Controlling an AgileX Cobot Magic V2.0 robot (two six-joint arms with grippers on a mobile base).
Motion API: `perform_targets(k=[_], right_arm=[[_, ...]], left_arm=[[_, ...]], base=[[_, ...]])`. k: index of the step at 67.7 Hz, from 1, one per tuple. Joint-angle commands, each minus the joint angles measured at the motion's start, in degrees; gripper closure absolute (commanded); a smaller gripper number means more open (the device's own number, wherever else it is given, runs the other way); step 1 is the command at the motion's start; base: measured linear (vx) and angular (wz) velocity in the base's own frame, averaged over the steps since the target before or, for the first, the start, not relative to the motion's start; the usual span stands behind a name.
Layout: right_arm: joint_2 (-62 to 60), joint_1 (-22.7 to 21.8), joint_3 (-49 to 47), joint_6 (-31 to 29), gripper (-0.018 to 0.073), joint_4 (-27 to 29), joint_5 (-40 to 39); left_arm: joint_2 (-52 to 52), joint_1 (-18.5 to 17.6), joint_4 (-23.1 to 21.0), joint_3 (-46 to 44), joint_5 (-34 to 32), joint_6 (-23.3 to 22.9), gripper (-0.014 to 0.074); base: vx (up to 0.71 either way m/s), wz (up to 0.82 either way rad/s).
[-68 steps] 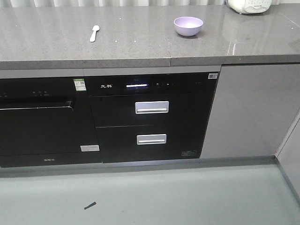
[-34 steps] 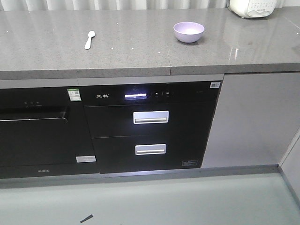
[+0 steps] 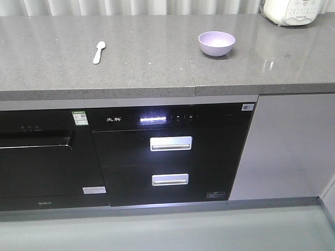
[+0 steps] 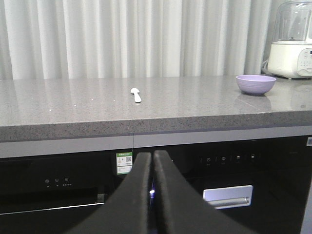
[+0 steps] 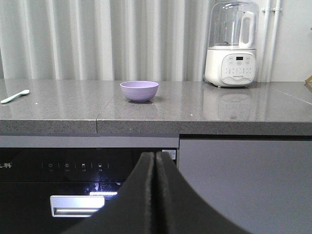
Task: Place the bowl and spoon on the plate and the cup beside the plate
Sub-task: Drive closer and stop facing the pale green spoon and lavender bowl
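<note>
While the left tool (image 4: 152, 159) and right tool (image 5: 155, 159) hang pressed together and empty before the bench (image 3: 157, 73), the light, glossy, likely slippery bowl (image 3: 216, 43) sits toward its right and the stiff little spoon (image 3: 99, 52) well apart to the left, probably best pinched by rim and handle.

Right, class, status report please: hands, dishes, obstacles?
Left hand, right hand shut, empty. Bowl, spoon apart on counter. No plate or cup in view.

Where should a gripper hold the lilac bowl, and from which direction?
Probably pinch the rim, coming straight down, one finger inside and one outside. The bowl sits upright, mouth open, alone on the counter; its rounded wall looks too wide and smooth for a side grip. The shut right gripper looks nearer.
</note>
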Motion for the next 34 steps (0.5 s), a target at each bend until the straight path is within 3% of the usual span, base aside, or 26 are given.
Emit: perform_targets(k=[1, 34], right_arm=[[-0.34, -0.41, 0.57, -0.58, 0.0570, -0.05, -4.39], [-0.34, -0.41, 0.57, -0.58, 0.0570, -0.05, -4.39]], left_arm=[[-0.83, 0.20, -0.02, -1.01, -4.22, -0.11, 0.0603], [-0.83, 0.01, -0.02, -1.01, -4.22, -0.11, 0.0603]], base=[[0.14, 0.03], [0.15, 0.03]])
